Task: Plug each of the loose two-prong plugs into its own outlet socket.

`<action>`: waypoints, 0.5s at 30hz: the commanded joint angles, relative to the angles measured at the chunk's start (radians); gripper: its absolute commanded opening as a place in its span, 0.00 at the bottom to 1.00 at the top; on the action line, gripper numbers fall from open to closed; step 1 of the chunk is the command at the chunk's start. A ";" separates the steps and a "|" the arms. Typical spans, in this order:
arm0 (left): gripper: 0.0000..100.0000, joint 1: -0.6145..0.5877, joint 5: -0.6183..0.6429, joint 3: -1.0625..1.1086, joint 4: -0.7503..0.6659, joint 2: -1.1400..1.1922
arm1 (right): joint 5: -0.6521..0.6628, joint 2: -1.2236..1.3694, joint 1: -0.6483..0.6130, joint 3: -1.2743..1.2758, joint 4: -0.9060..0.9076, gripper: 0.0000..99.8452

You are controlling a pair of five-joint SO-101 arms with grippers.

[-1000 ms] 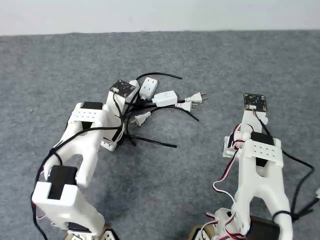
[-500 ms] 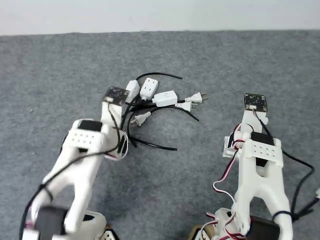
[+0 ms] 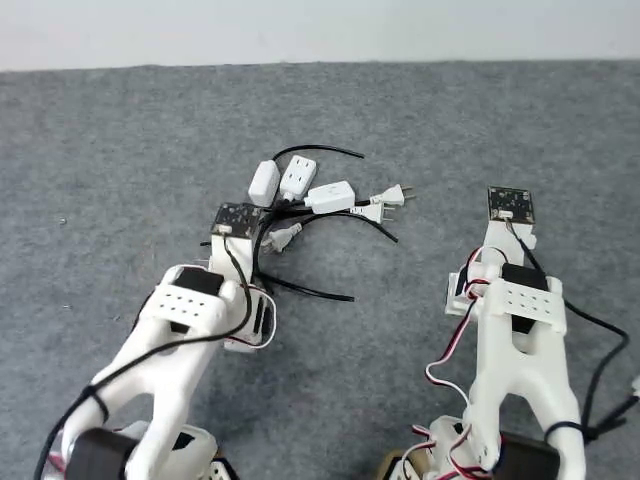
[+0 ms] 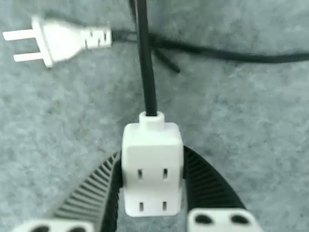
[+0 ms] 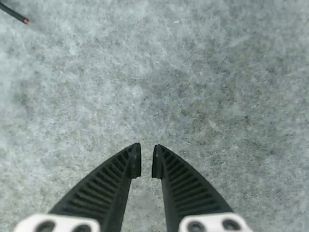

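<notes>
My left gripper [image 4: 152, 162] is shut on a white outlet socket [image 4: 153, 166] whose slots face the wrist camera; its black cord [image 4: 146, 63] runs away over the carpet. A loose white two-prong plug [image 4: 58, 38] lies just beyond it, hidden in the high view under the left arm. Three more white sockets [image 3: 297, 175] sit in a tangle of black cords, with two further plugs [image 3: 390, 196] to their right. My right gripper [image 5: 143, 166] is shut on nothing, over bare carpet at the right.
Grey carpet [image 3: 450, 130] covers the whole table. Black cords [image 3: 310, 290] trail from the cluster toward the left arm. A cord end [image 5: 14, 13] shows at the edge of the right wrist view. Open carpet lies between the two arms.
The left arm has pulled back toward the near side, away from the socket cluster, uncovering the leftmost socket. The right arm has not moved.
</notes>
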 commanded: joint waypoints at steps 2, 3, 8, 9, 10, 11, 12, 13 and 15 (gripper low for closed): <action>0.26 -0.080 0.138 -0.002 -0.021 0.123 | -0.005 -0.002 -0.013 -0.005 -0.013 0.06; 0.29 -0.077 0.143 0.008 -0.038 0.149 | -0.005 -0.002 -0.013 -0.005 -0.013 0.06; 0.34 -0.029 0.115 0.030 -0.046 0.150 | -0.006 -0.002 -0.013 -0.005 -0.013 0.06; 0.34 -0.028 0.127 0.038 -0.054 0.127 | -0.006 -0.002 -0.013 -0.005 -0.013 0.06; 0.34 -0.028 0.140 0.051 -0.063 0.100 | -0.006 -0.002 -0.013 -0.005 -0.013 0.06; 0.34 -0.028 0.146 0.068 -0.072 0.068 | -0.008 -0.002 -0.013 -0.005 -0.013 0.06; 0.34 -0.028 0.147 0.088 -0.080 0.028 | -0.009 -0.002 -0.013 -0.005 -0.013 0.06; 0.34 -0.028 0.147 0.110 -0.087 -0.018 | -0.011 -0.002 -0.013 -0.005 -0.013 0.06; 0.34 -0.035 0.141 0.143 -0.089 -0.120 | -0.014 -0.005 -0.013 -0.005 -0.010 0.06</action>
